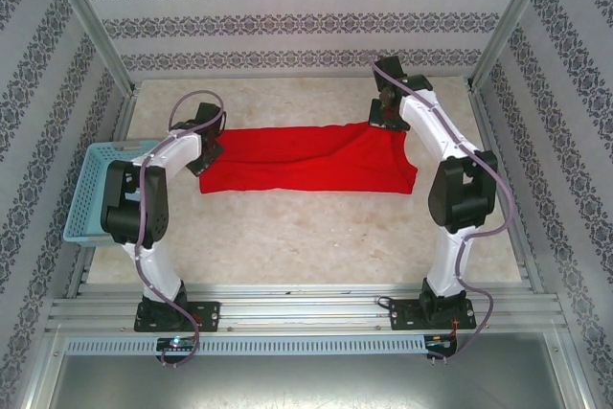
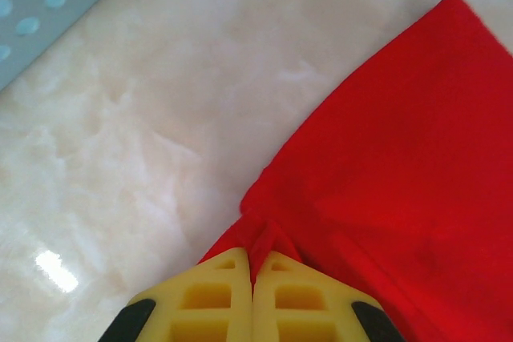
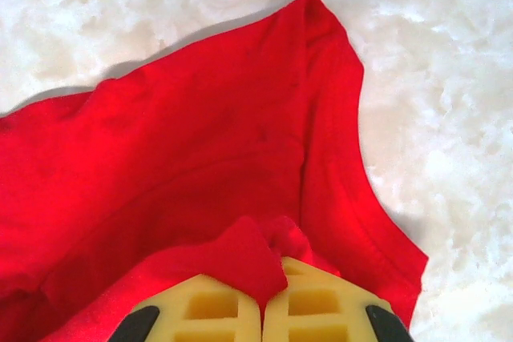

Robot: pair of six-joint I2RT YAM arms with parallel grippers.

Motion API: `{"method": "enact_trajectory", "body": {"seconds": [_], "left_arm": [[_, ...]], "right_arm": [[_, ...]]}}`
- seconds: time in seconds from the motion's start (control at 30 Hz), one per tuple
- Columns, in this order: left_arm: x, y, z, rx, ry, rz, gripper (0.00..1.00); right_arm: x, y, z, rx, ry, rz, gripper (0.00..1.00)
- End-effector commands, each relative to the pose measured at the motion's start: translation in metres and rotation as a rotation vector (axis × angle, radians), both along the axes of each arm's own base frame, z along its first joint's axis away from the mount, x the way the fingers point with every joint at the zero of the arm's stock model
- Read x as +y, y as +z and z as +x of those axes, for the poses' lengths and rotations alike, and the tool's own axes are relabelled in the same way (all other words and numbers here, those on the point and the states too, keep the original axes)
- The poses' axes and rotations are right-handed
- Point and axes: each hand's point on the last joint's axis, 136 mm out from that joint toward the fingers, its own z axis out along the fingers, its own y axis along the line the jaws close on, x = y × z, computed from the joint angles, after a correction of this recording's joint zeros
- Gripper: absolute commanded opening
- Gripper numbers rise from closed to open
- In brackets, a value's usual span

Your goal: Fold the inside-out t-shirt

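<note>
While our left gripper [image 2: 252, 268] and right gripper [image 3: 263, 298] each pinch the shirt [image 1: 306, 160] tightly, we should pull evenly, keeping it taut

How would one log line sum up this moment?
left gripper: shut on t-shirt | right gripper: shut on t-shirt | t-shirt: lying on table

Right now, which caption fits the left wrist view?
Left fingers shut on an edge of the red t-shirt, pale table beneath.

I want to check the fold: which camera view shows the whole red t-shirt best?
The top view: the whole t-shirt lies in sight, stretched long on the table. The left wrist view gives one pinched corner; the right wrist view, a sleeve and nearby cloth.
</note>
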Motion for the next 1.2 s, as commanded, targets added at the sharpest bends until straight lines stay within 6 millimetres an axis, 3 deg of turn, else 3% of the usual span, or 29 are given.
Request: {"method": "enact_trajectory", "body": {"seconds": [0.0, 0.23, 0.6, 0.7, 0.77, 0.83, 0.93, 1.03, 1.17], "left_arm": [[0.008, -0.001, 0.006, 0.026, -0.003, 0.021, 0.0], [0.009, -0.013, 0.014, 0.067, -0.013, 0.035, 0.0], [0.016, -0.027, 0.02, 0.109, -0.009, 0.053, 0.05], [0.015, -0.028, 0.023, 0.106, -0.021, 0.045, 0.12], [0.015, -0.027, 0.025, 0.107, -0.033, 0.048, 0.18], [0.02, -0.018, 0.026, 0.105, -0.043, 0.055, 0.26], [0.027, 0.009, 0.031, 0.063, -0.077, 0.059, 0.39], [0.024, 0.042, 0.03, 0.006, -0.133, 0.075, 0.51], [0.009, 0.058, 0.012, -0.034, -0.198, 0.052, 0.6]], "right_arm": [[-0.009, -0.01, 0.008, 0.031, -0.005, -0.036, 0.04], [-0.007, -0.034, 0.025, 0.062, -0.009, -0.042, 0.05], [-0.021, -0.063, 0.041, 0.101, -0.045, -0.058, 0.07], [-0.023, -0.068, 0.047, 0.106, -0.046, -0.049, 0.17], [-0.024, -0.068, 0.05, 0.105, -0.044, -0.045, 0.33], [-0.028, -0.063, 0.051, 0.107, -0.047, -0.052, 0.42], [-0.029, -0.044, 0.042, 0.099, -0.038, -0.055, 0.46], [-0.015, -0.032, 0.018, 0.076, -0.006, 0.013, 0.48], [0.01, -0.041, -0.024, 0.062, 0.022, 0.099, 0.51]]}}
